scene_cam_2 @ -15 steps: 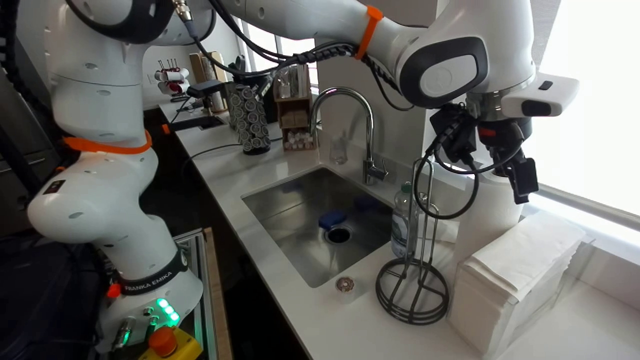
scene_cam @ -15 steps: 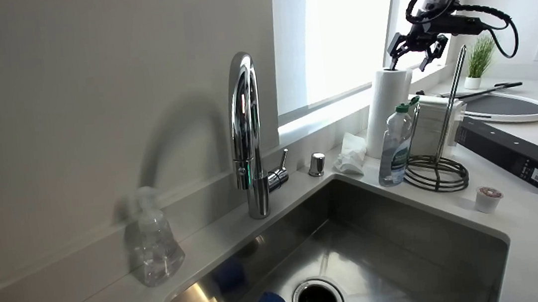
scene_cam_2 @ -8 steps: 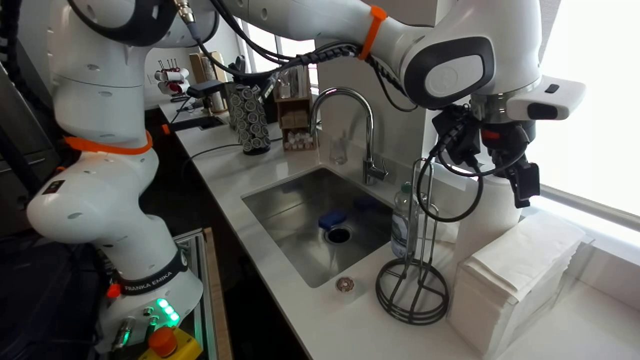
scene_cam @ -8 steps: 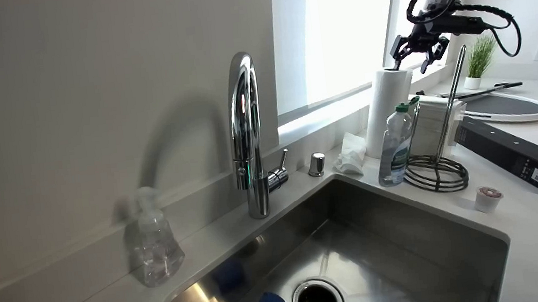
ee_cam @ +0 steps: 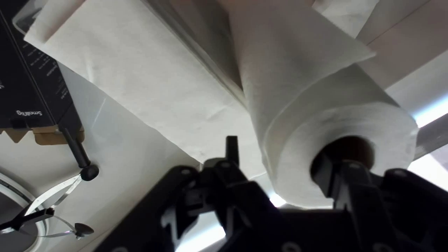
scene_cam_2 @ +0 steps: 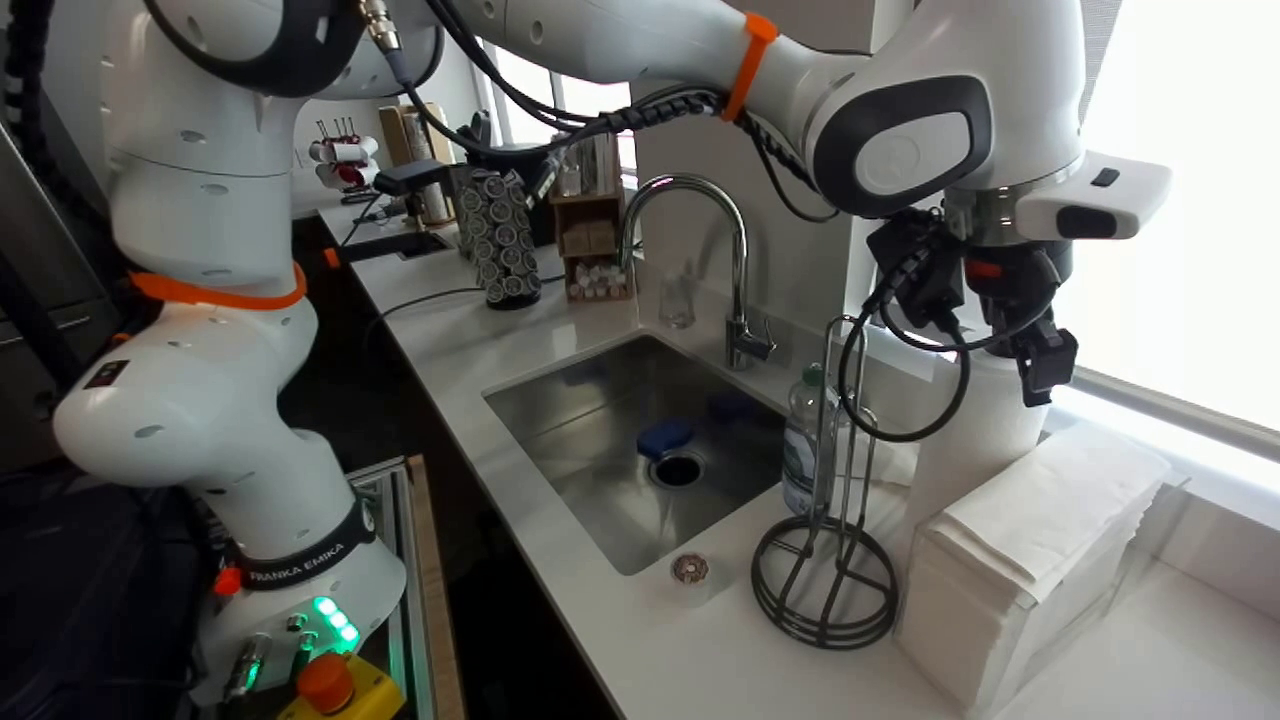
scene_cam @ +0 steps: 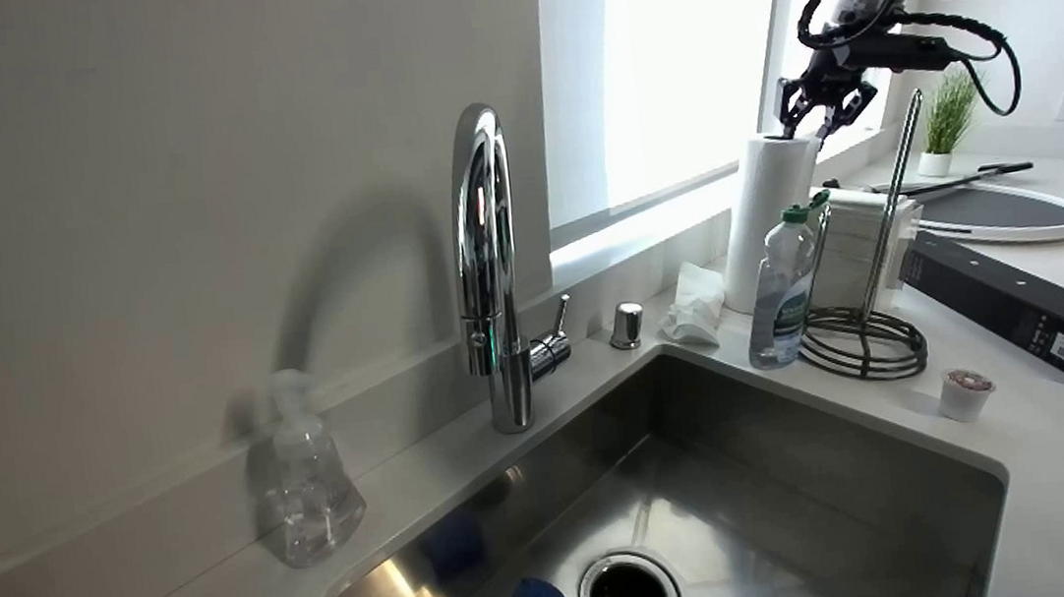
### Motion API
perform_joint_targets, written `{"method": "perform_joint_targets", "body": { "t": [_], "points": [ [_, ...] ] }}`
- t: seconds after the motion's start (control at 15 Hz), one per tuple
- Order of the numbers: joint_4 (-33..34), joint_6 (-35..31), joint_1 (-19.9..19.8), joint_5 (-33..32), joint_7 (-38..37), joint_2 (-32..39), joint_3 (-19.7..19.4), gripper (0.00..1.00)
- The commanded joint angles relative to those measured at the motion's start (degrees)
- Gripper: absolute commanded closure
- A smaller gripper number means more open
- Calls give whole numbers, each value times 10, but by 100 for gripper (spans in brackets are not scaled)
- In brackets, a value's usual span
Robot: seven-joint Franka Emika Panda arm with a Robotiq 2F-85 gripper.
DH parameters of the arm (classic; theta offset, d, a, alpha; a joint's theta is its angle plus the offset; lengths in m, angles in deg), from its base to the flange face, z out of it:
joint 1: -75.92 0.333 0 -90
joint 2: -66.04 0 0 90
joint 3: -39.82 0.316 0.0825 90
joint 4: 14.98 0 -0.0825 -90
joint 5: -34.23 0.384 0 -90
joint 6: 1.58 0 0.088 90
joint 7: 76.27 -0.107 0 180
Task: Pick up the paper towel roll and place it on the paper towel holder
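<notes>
The paper towel roll (scene_cam: 767,224) stands upright on the counter behind the sink corner, close to the window sill. My gripper (scene_cam: 804,139) is at its top end, pointing down. In the wrist view one finger reaches into the dark core of the roll (ee_cam: 297,147), while the opposite finger (ee_cam: 231,150) is outside it. The jaws stand apart with the roll's wall between them, and a gap shows on the outer side. Beside the roll is the paper towel holder (scene_cam_2: 824,636), a dark wire ring base with bare upright rods.
A clear soap bottle (scene_cam: 781,297) stands between roll and holder at the sink (scene_cam: 803,428) edge. A napkin stack (scene_cam_2: 1055,500) sits close against the roll. Further along lie a long black box (scene_cam: 1017,307) and a small cup (scene_cam: 964,394).
The gripper's fingers have come nearer each other, the outer one moving in toward the roll's side. The arm has shifted only slightly; roll and holder have not moved.
</notes>
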Motion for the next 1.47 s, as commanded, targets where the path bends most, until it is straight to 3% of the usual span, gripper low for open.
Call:
{"method": "perform_joint_targets", "body": {
  "t": [0.0,0.2,0.47,0.93,1.4],
  "points": [
    [11,2,7,5,-15,12,1,77],
    [15,18,23,-23,-48,1,-11,99],
    [47,71,45,-66,-110,-21,-30,96],
    [134,252,64,-116,-158,-89,-27,96],
    [224,349,69,-196,-191,-132,-27,96]
  ]
}}
